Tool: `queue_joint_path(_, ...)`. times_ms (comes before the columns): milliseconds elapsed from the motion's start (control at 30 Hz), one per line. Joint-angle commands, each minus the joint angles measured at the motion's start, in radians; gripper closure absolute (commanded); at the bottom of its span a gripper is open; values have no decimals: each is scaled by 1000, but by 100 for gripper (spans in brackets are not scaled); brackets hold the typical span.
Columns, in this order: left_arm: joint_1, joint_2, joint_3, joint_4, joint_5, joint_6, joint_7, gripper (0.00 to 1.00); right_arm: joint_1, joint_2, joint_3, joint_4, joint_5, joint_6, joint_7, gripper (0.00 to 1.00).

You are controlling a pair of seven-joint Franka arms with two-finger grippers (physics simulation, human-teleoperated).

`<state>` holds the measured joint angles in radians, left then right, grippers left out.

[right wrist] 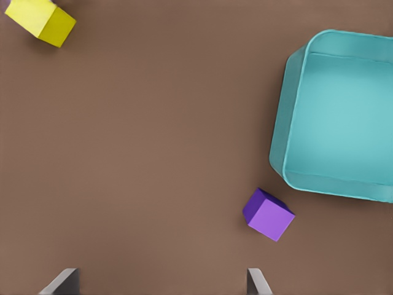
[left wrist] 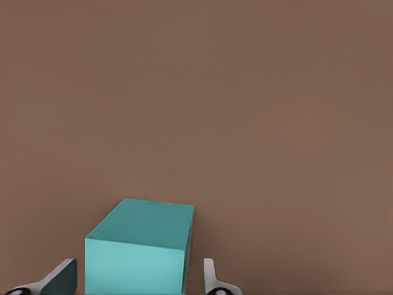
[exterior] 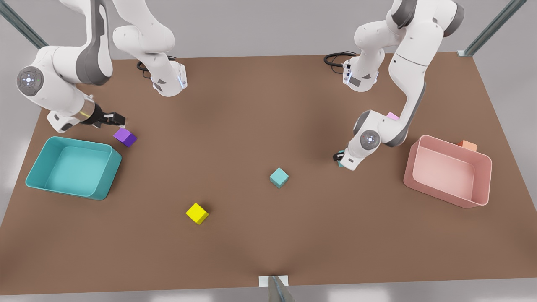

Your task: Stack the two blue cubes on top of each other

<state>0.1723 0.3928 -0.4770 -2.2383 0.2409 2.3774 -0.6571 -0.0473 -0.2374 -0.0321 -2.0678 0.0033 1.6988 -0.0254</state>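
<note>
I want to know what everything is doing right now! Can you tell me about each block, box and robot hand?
Left gripper: open, fingers on either side of a blue cube.
Blue cube at left gripper: on the table, not lifted.
Other blue cube: alone on the table, unstacked.
Right gripper: open, above the table near the purple cube.
Purple cube: on the table beside the teal tray.
Yellow cube: on the table.
Teal tray: empty.
Pink tray: empty.

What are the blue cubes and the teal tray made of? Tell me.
Blue cubes: plain, matte, uniformly coloured faces with crisp edges, possibly painted wood or hard plastic; the render leaves it open. Teal tray: likely moulded plastic, with thin walls, rounded corners and a soft sheen.
</note>
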Motion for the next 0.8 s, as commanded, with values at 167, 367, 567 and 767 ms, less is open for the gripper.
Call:
queue_joint_path(167,1,35,3,11,18,19,-18,0,-19,-3,61,23,-103,104,-18,0)
queue_joint_path(367,7,43,3,11,20,19,-18,0,-20,9,83,66,-103,65,39,0)
queue_joint_path(567,7,41,3,19,20,9,-19,36,-19,44,83,112,-100,28,42,0)
queue_joint_path(767,-11,21,-74,198,17,-216,-145,35,-20,44,83,114,-100,28,45,0)
